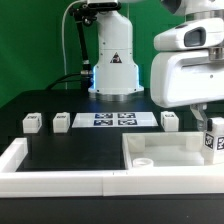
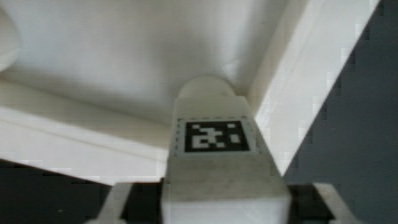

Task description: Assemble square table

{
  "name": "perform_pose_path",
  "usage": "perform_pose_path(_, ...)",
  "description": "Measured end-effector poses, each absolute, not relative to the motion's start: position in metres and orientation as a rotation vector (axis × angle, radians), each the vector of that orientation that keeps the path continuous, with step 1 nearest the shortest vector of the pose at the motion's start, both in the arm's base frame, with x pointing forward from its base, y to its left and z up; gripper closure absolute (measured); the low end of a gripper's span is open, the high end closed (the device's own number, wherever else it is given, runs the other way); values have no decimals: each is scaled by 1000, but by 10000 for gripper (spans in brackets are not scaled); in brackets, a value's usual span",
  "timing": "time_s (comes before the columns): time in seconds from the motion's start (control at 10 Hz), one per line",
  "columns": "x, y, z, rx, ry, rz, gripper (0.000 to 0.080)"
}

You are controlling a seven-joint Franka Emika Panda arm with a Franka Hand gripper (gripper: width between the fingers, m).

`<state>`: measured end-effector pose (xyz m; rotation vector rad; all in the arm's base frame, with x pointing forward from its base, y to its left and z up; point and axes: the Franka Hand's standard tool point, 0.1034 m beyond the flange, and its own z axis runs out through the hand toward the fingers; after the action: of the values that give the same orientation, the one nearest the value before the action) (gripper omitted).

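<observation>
- Item: small white plastic leg block (image 2: 215, 112) with a black-white tag. It is judged rigid, light and not fragile, and its smooth sides are likely a little slippery.
- Hold: best taken across two opposite flat sides, square to its length, so that it cannot twist.
- End effector (image 2: 217, 192): partly closed, with one finger (image 2: 135, 205) against each side of the leg block and no gap showing. It is judged to have hold of the leg block.
- Position: the leg block appears upright, directly between the fingers. It is at the exterior view's right, by the near right corner of the large white plastic square slab (image 1: 165, 148).
- Spare leg blocks (image 1: 62, 121): three lie on the black tabletop (image 1: 70, 150), well apart from the end effector.
</observation>
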<state>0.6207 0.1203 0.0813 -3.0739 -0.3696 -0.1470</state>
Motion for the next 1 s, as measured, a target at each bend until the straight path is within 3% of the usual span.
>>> perform_pose_path(0.7, 621, 119, 80, -2926, 918, -142, 508)
perform_pose_path(1.0, 620, 120, 80, -2804, 1227, -129, 508)
